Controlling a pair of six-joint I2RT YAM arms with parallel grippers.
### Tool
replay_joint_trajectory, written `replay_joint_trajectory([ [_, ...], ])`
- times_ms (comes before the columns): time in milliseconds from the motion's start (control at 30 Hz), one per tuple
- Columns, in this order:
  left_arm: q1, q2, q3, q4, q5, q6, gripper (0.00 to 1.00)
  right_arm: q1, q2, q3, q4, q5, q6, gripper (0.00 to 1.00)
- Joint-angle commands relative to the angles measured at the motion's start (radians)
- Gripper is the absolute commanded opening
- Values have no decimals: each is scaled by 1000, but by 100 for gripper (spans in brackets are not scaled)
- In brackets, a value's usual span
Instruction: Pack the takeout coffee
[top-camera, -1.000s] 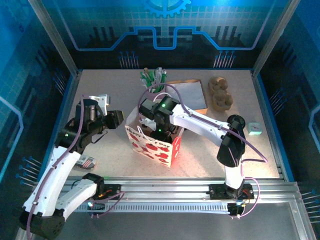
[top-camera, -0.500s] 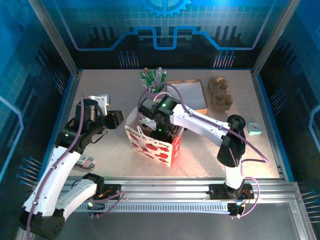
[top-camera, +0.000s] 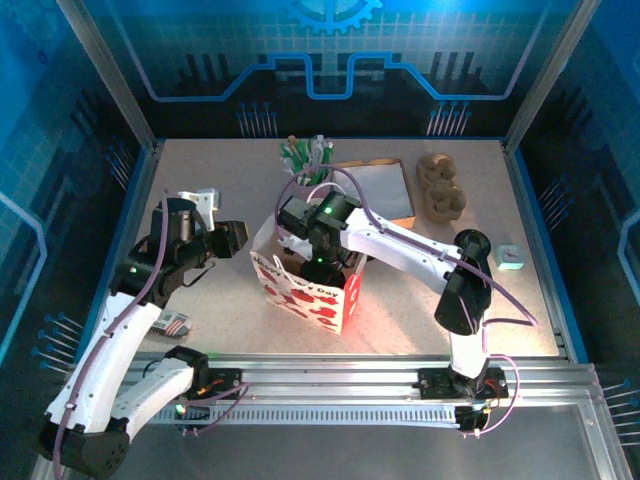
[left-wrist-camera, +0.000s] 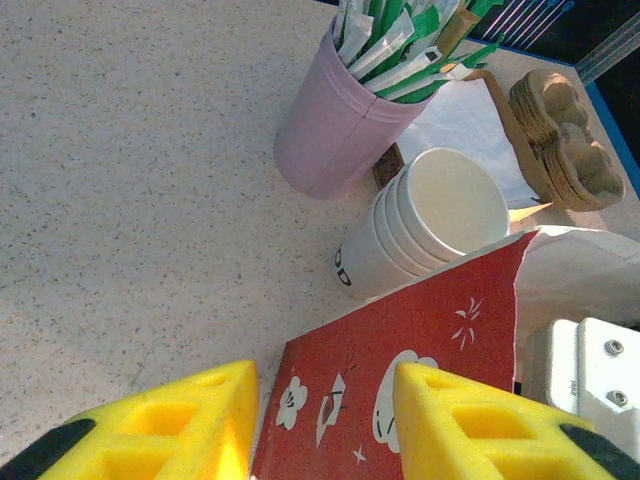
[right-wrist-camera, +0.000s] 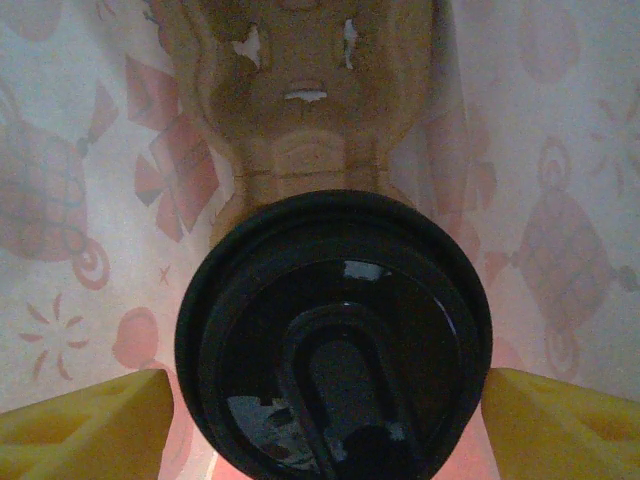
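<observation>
The takeout coffee (right-wrist-camera: 335, 330) stands inside the gift bag (top-camera: 305, 290), black lid up, over the brown cup carrier (right-wrist-camera: 300, 110) on the bag's floor. The lid hides whether the cup's foot sits in a pocket. My right claw (right-wrist-camera: 325, 390) points straight down over it. Its 2 yellow fingers (right-wrist-camera: 80, 420) are wide apart and flank the lid rim so closely that I cannot tell if they press it or stand just clear.

That is my main worry. If I rise while a pad rubs the rim, I judge the lid could pop off, or the cup could tip inside the bag and spill. The paper walls are near on both sides, so a crooked exit could also catch the bag's mouth and drag or topple it.

My right arm (top-camera: 400, 240) reaches from its base across to the left, wrist bent down into the bag's mouth. My left arm (top-camera: 150, 275) is held high with its elbow bent. My left claw (left-wrist-camera: 322, 410) is up to the left of the bag, clear of it, fingers partly apart with the red side wall beyond them. If that wall slips, I think the mouth could fold in on my right wrist
</observation>
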Motion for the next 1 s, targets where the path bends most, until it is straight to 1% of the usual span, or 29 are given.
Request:
replay_joint_trajectory([
  [0,5,-11,-11,13,-6,19,41,14,-36,34,-34,9,-2,82],
  [467,5,-10,-11,15,-4,21,44,16,-40,51,-42,26,0,87],
  [500,5,-10,-11,14,-4,22,45,16,-41,50,-41,27,-1,92],
  [533,5,-10,-11,15,-4,21,45,16,-41,50,-42,28,0,98],
  [567,5,-10,-11,14,-4,21,45,16,-42,48,-42,28,0,100],
  [967,5,-11,-11,13,-5,21,47,18,-57,54,-46,42,3,100],
])
